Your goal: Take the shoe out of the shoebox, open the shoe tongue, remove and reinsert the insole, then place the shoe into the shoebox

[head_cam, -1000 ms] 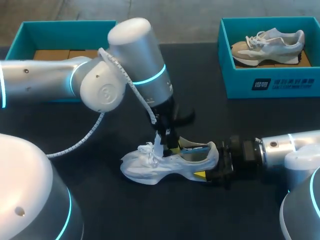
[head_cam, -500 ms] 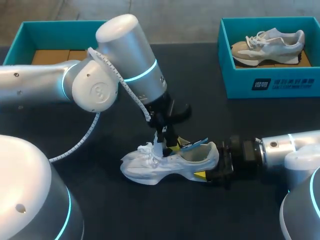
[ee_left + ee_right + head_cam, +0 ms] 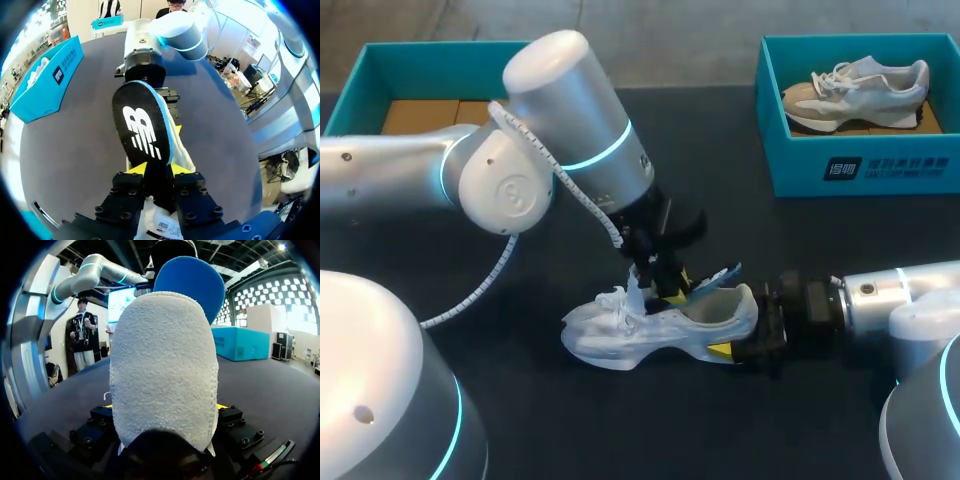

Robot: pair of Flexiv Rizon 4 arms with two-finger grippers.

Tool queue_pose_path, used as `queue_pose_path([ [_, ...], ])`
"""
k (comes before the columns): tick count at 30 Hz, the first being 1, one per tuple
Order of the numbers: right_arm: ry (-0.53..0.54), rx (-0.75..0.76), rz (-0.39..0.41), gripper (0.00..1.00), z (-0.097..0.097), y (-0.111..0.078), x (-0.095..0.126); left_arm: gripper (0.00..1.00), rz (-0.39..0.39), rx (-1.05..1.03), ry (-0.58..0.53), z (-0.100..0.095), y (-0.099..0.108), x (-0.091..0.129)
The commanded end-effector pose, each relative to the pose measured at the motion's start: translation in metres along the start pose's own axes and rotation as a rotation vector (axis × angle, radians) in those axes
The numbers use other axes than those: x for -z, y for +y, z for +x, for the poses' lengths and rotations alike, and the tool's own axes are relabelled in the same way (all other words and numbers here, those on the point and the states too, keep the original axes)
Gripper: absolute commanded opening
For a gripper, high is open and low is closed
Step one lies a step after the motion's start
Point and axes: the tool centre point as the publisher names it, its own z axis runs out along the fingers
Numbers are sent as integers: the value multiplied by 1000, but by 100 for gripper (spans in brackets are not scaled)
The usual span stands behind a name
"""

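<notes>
Over open table (image 3: 620, 430), left claw (image 3: 154, 169) pinches insole (image 3: 142, 125) above shoe (image 3: 650, 335).

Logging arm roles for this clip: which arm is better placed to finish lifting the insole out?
Likely left: the left claw pinches the insole, partly out of the shoe; the right claw clamps its heel, bracing it.

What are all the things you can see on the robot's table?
shoe: one, white and grey, middle of the table, heel toward the right arm
insole: one, black top, blue underside, sticking up out of the shoe
left shoebox: one, teal, far left, brown cardboard inside
right shoebox: one, teal, far right
second shoe: one, grey and beige, in the right shoebox
table: one, black
left gripper: one, yellow tips, clamping the insole
right gripper: one, yellow tips, clamping the shoe's heel
</notes>
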Motion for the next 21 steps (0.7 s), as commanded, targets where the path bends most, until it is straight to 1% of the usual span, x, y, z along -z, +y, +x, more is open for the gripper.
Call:
queue_pose_path([
  [1,-1,0,5,0,3,0,-1,29,4,0,-7,2,-1,2],
  [4,-1,0,5,0,3,0,-1,33,6,-2,-19,4,-3,1],
  [8,-1,0,5,0,3,0,-1,33,9,-10,-54,7,-7,4],
  [17,-1,0,5,0,3,0,-1,36,54,-34,-161,19,-17,21],
  [19,-1,0,5,0,3,0,-1,39,62,-31,-190,22,-18,22],
  [20,-1,0,5,0,3,0,-1,43,64,-29,-217,22,-19,22],
  [21,-1,0,5,0,3,0,-1,45,69,-29,-221,23,-20,22],
])
